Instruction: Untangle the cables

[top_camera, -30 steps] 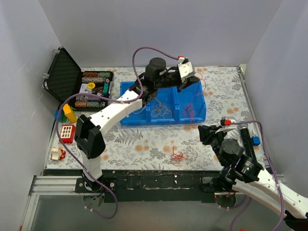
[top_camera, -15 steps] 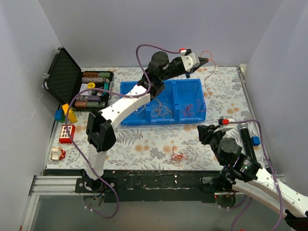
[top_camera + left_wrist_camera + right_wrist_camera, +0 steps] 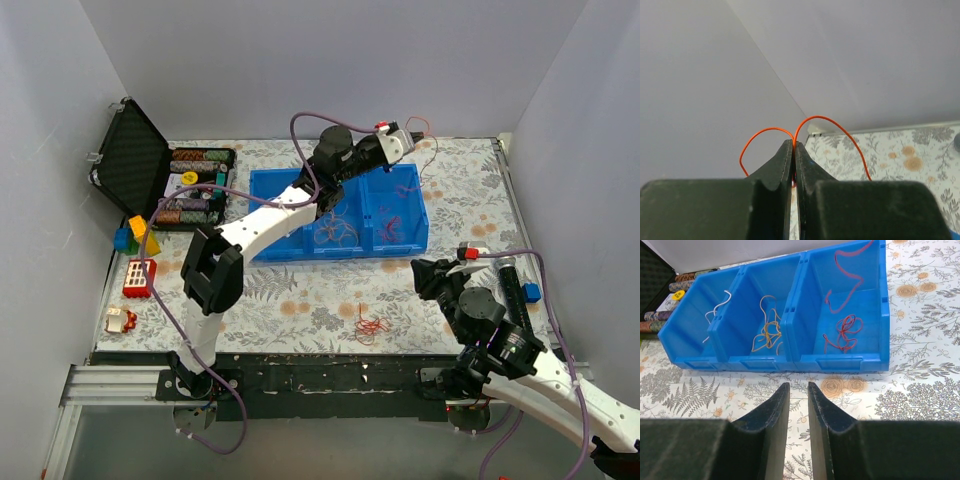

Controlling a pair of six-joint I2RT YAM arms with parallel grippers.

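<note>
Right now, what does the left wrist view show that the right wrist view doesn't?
Only left wrist: the left pincer shut on a thin red wire, which arcs out on both sides against the bare wall. Only right wrist: the blue bin, with a white wire in its leftmost compartment, orange-yellow wires in the middle, red wires in the rightmost; the right pincer slightly open, holding nothing. Both: the floral table cover.
</note>
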